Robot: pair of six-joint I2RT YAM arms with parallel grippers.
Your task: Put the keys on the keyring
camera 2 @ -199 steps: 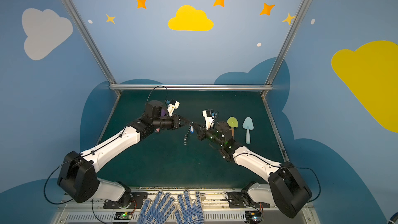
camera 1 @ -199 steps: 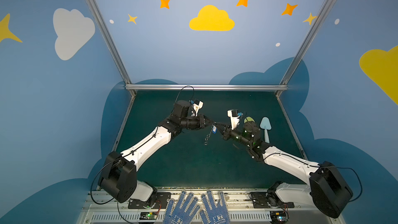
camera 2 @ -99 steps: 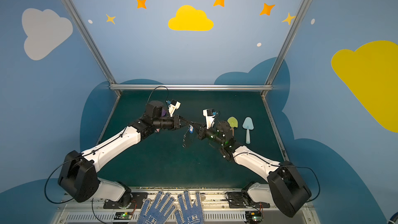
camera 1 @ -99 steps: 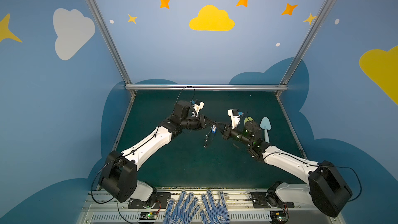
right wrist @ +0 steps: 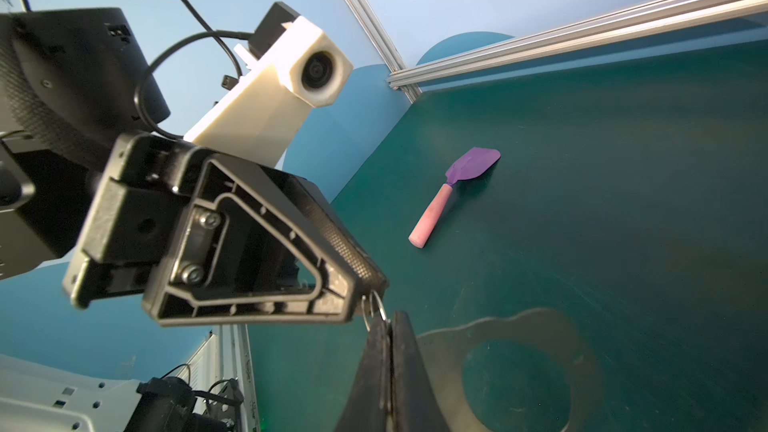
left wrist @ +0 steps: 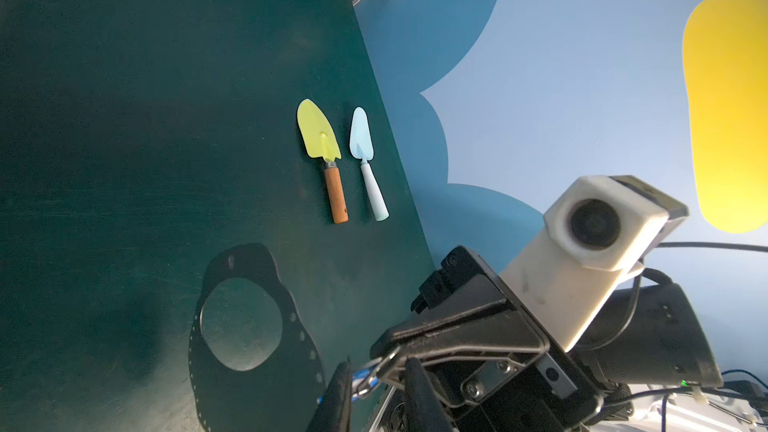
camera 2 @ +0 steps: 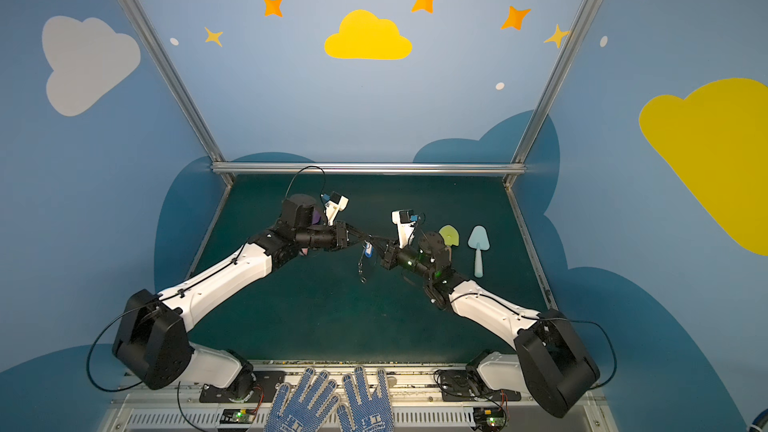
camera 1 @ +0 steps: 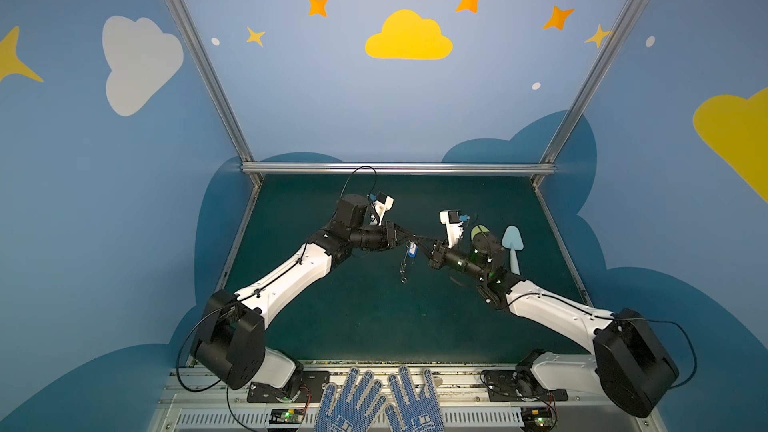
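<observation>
The left gripper (left wrist: 376, 367) stands narrowly closed on the silver end of the keys (camera 1: 412, 250), as far as its wrist view shows, and the blue tag hangs just under its fingertips. Tip to tip with it, the right gripper (right wrist: 388, 322) is clenched flat on a small wire ring. The keyring (camera 1: 403, 270) dangles below that meeting point, clear of the table (camera 1: 374, 317). Both parts are aloft and touching, so I judge the threading to be underway. Whether the key is already through the wire cannot be told, and seating it and letting go remain. Open mat lies below the band. The yellow shovel (left wrist: 318, 130) and pale blue shovel (left wrist: 360, 135) lie side by side on the right, the purple shovel (right wrist: 471, 166) beyond the left arm, and the back rail (camera 1: 395, 168) is far off
</observation>
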